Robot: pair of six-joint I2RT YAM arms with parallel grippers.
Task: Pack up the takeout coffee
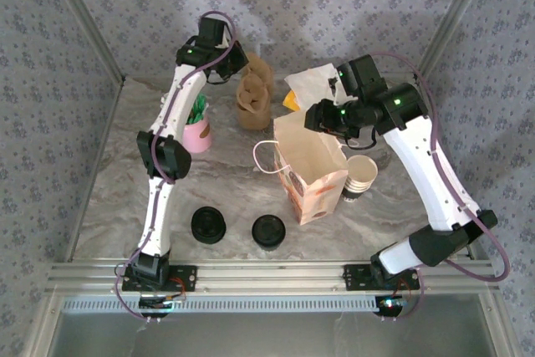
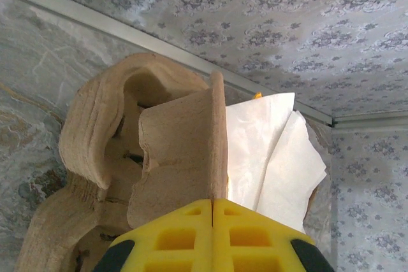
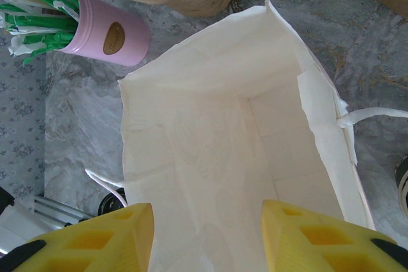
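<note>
right gripper (image 3: 207,218) hangs over the open mouth of the pale paper bag with string handles (image 1: 311,169). its yellow fingers are spread with nothing between them, and the bag looks bare inside. the takeout coffee isn't packed yet. i read it as the black-lidded round cup (image 1: 269,231) on the near side of the table, just left of the bag's near end (from above it looks a lot like the squat black lid pile (image 1: 208,225) further left, so i'm not certain which is which).

left gripper (image 2: 212,203) is over at the far side, fingers pressed together. its tips are right up against the upright wall of the brown moulded-pulp cup holder (image 2: 172,151), and i can't tell if they nip a sliver of it.

so the step in hand seems to be handling the cup holder with the left gripper. i'd take the cup round the body under the lid, not by the lid itself. keep it upright and go straight down the middle of the bag. that bag looks light, so clipping the rim or a handle could tip it.
</note>
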